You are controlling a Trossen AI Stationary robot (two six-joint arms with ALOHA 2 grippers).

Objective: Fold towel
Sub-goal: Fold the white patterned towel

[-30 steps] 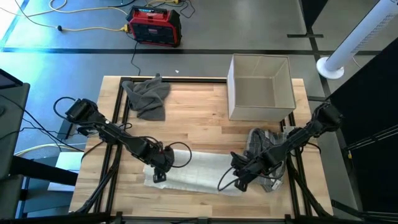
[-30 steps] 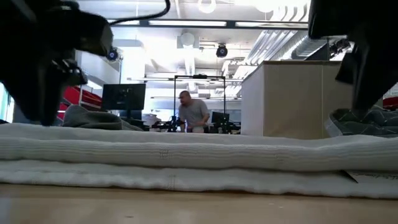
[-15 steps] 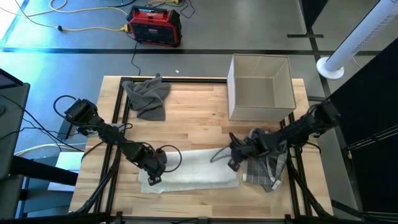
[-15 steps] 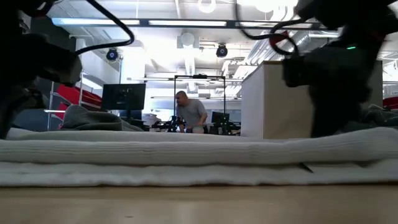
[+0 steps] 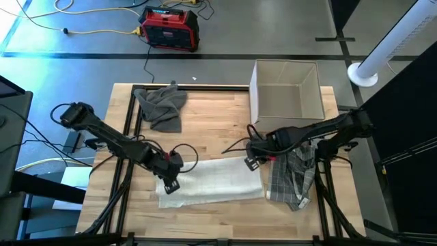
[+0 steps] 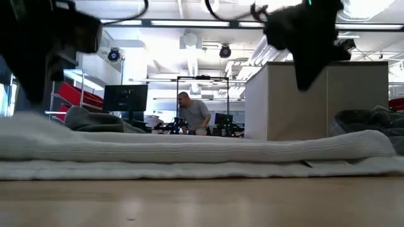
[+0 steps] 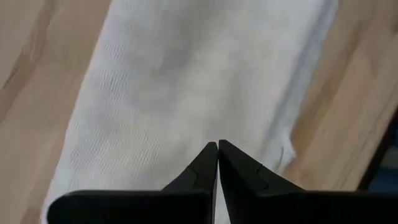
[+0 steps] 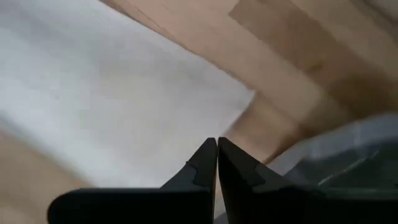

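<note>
Grey floor (image 5: 273,34) beyond the wooden worktop (image 5: 218,133). Red case (image 5: 169,27) and yellow cable (image 5: 89,24) on it. Ceiling strip lights (image 6: 189,23); person (image 6: 192,113) at distant desks.

Folded towel (image 5: 210,179) lies flat on the surface (image 5: 212,123), spanning the gap between both sets of jaws. Left gripper (image 5: 171,183) over the towel's left end; right gripper (image 5: 251,161) over its far right corner. Just right of the right jaws, a checked cloth (image 5: 292,174) in a heap. Behind those jaws, a box (image 5: 287,96). Well behind the left jaws, a crumpled cloth (image 5: 162,104).
</note>
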